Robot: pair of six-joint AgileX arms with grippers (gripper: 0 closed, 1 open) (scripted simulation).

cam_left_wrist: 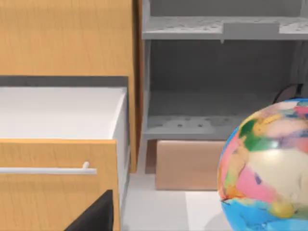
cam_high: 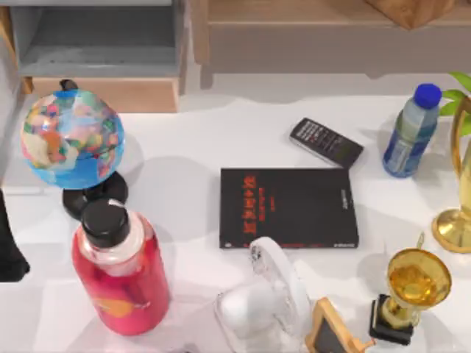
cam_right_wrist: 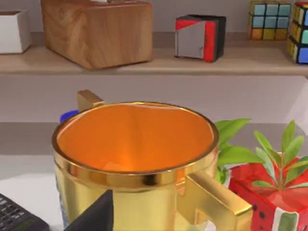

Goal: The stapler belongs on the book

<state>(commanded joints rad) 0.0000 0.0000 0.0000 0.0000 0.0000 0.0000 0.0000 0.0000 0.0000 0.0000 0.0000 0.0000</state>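
The flat black rectangular book with red lettering [cam_high: 288, 208] lies flat at the middle of the white desk [cam_high: 184, 147], cover up. The small white bar-shaped stapler with rounded ends [cam_high: 278, 273] is off the book. It lies at a slant just beside the book's lower edge in the top view, 1 end close to that edge. I cannot tell whether it touches the book. Its other end runs along the large clear-white domed plastic object [cam_high: 246, 312].

A black keypad remote [cam_high: 326, 142] sits just beyond the book's far right corner, and a clear water bottle with a blue cap [cam_high: 410, 134] stands further right. On the left side stand a multicoloured globe on a black base [cam_high: 72, 140] and a red bottle with a black lid [cam_high: 120, 272]. A small gold trophy cup on a black base [cam_high: 412, 290] stands at the lower right.

The left arm is parked at the desk's left edge, and a dark part of the left pincer [cam_left_wrist: 94, 216] shows before an open wooden drawer [cam_left_wrist: 57, 144]. The right pincer [cam_right_wrist: 94, 216] is close to a large gold cup [cam_right_wrist: 134, 154]. Whether either pincer is spread or pressed together, I cannot tell.
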